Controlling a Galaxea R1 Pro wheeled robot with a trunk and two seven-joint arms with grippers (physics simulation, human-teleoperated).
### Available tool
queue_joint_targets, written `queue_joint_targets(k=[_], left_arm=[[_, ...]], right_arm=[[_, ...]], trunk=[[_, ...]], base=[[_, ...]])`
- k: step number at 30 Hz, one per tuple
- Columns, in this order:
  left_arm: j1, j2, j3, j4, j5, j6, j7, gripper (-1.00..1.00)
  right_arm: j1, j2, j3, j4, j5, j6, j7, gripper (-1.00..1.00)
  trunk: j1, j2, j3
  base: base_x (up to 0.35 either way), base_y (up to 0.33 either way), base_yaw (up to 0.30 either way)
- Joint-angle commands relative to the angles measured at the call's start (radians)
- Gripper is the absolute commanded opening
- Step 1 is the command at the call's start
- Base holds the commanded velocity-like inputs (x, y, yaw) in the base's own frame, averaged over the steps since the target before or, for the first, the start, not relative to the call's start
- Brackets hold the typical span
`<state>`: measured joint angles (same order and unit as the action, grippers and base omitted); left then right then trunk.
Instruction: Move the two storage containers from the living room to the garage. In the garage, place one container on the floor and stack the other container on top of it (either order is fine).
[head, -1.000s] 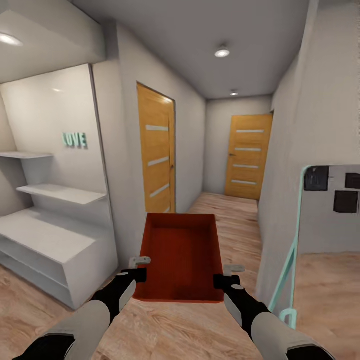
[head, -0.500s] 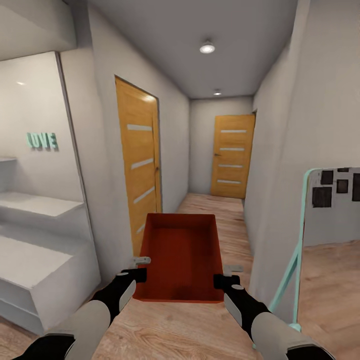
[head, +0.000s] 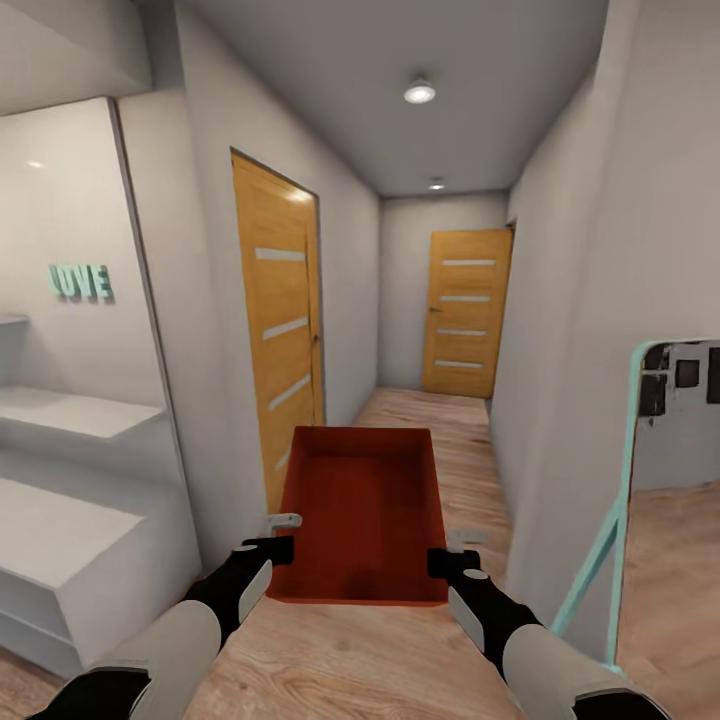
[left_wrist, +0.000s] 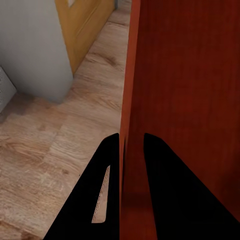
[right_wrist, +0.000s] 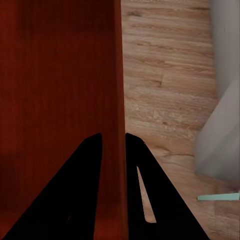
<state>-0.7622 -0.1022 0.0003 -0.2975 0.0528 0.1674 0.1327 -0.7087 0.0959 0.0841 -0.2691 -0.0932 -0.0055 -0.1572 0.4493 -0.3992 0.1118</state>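
I hold one red-orange open-top storage container (head: 360, 510) level in front of me, between both arms, above the light wood plank floor of a hallway. My left gripper (head: 278, 545) is shut on its left wall near the front corner, and my right gripper (head: 450, 555) is shut on its right wall. In the left wrist view the thin container wall (left_wrist: 185, 100) runs between the black fingers of the left gripper (left_wrist: 131, 137). The right wrist view shows the other wall (right_wrist: 60, 90) pinched by the right gripper (right_wrist: 114, 136). The container is empty inside.
A narrow corridor runs ahead, with a closed wooden door (head: 283, 320) on the left wall and another door (head: 465, 312) at its far end. White built-in shelves (head: 70, 500) stand at the left. A mint-framed mirror (head: 640, 480) leans at the right, beside the grey wall corner (head: 560, 400).
The whole view has shifted: shelves slid left, the mirror slid right, and the corridor doors sit more central. The container stays held the same way in both grippers.
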Motion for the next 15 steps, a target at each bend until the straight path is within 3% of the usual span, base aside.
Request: queue_joint_targets(k=[1,15], left_arm=[[0.0,0.008,0.03,-0.026,-0.019,0.007,0.01,-1.0],[0.0,0.008,0.029,-0.026,-0.019,0.007,0.01,-1.0]], right_arm=[[0.0,-0.006,-0.012,0.002,-0.01,-0.001,-0.009,-1.0],[0.0,-0.005,-0.013,0.002,-0.01,-0.002,-0.01,-1.0]], trunk=[[0.001,-0.001,0.0],[0.001,-0.001,0.0]], base=[[0.227,0.212,0.0],[0.243,0.222,0.0]])
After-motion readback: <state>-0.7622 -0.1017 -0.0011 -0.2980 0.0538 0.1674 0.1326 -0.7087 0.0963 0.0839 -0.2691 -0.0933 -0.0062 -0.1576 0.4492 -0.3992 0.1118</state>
